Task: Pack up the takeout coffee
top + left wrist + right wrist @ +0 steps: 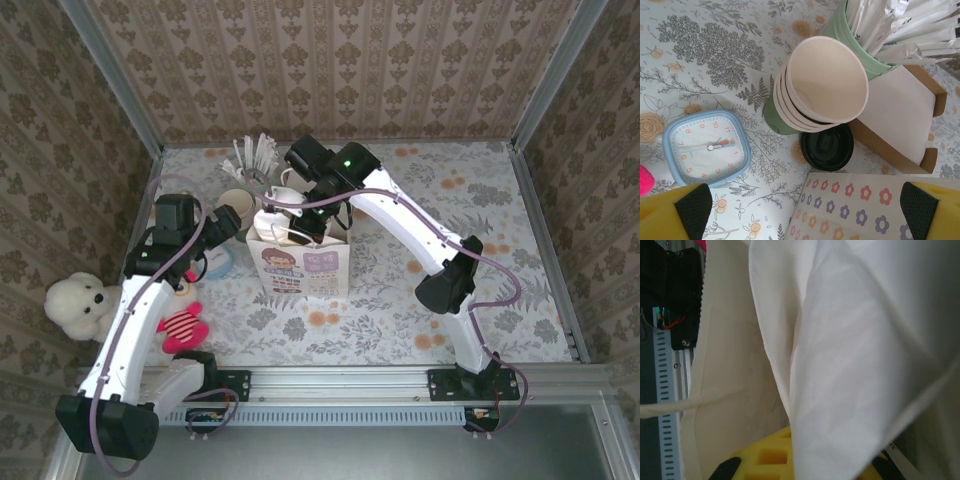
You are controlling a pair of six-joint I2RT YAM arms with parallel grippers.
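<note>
Takeout coffee (826, 146) sits hemmed by cup stack (822, 85), tray (879, 145) and bag (850, 202).

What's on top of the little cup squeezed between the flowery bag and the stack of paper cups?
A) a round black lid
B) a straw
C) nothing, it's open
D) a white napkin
A: the left wrist view shows the takeout coffee, beside the flowered bag, capped in black.

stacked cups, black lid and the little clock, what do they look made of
Stacked cups: likely paper, matte cream inside with thin rolled rims. Black lid: probably plastic, glossy with moulded ridges and glints. Clock: seemingly plastic, smooth pale blue frame around a white face.
</note>
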